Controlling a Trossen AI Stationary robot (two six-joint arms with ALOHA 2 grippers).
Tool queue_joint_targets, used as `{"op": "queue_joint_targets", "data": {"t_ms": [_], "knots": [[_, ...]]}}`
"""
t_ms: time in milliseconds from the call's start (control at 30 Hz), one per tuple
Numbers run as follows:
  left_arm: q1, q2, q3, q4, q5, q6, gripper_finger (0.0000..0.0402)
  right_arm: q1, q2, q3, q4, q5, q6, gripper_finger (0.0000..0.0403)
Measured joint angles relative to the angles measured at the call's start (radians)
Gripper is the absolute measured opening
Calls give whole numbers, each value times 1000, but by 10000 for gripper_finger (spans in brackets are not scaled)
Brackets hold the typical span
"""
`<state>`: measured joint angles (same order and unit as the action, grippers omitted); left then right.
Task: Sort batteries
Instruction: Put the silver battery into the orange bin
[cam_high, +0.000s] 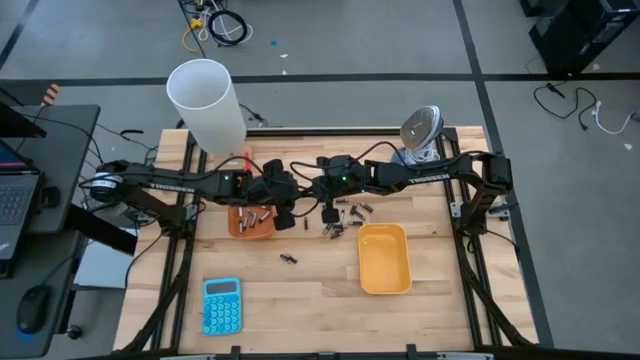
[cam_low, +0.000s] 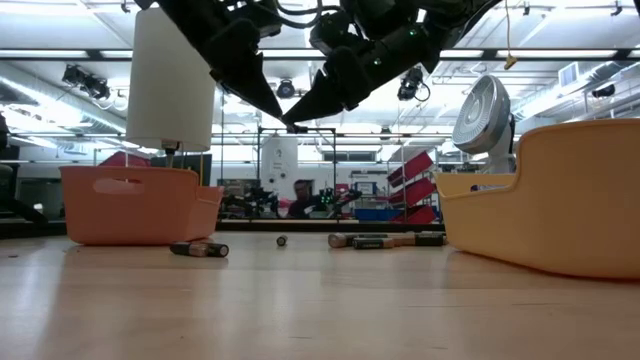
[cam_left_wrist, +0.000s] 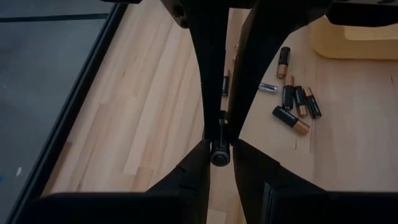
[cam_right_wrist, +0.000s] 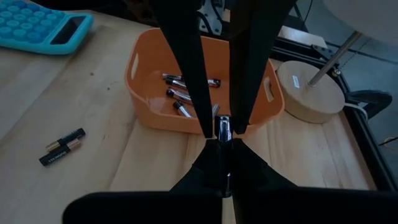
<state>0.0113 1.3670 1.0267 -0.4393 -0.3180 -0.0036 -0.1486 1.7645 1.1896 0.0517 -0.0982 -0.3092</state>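
Both grippers meet in the air over the table's middle, between the orange tray (cam_high: 252, 223) and a cluster of loose batteries (cam_high: 345, 214). My left gripper (cam_left_wrist: 219, 163) is part open around one battery (cam_left_wrist: 219, 152). My right gripper (cam_right_wrist: 222, 148) is shut on that battery. In the low view both slant down to one point (cam_low: 292, 122), well above the wood. Several batteries (cam_right_wrist: 186, 93) lie on the orange tray's floor. The yellow tray (cam_high: 385, 259) stands to the right. My left gripper has the battery (cam_left_wrist: 219, 152) between its two part-open fingers, one on each side of the round body. The fingers slant down from the table's left. The battery is lifted clear of the table. My right gripper's shut tips (cam_right_wrist: 221, 144) hold the battery between them, slanting down from the right.
Two batteries (cam_high: 288, 258) lie alone on the wood near the middle. A blue calculator (cam_high: 221, 305) lies at the near left. A white cylinder on a stand (cam_high: 205, 100) rises at the far left, and a small fan (cam_high: 422, 132) stands at the far right.
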Motion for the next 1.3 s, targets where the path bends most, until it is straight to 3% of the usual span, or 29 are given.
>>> {"op": "queue_joint_targets", "data": {"t_ms": [267, 600, 900, 1300], "knots": [[0, 0, 0, 0, 0, 0, 70, 0, 0, 0, 0, 0, 0, 3], [0, 0, 0, -1, -2, 3, 22, 0, 0, 0, -3, 0, 0, 3], [0, 0, 0, -1, -8, 3, 18, 0, 0, 0, -3, 0, 0, 5], [0, 1, -1, -4, -33, -2, 16, 0, -2, 0, 0, 0, 21, 85]]}}
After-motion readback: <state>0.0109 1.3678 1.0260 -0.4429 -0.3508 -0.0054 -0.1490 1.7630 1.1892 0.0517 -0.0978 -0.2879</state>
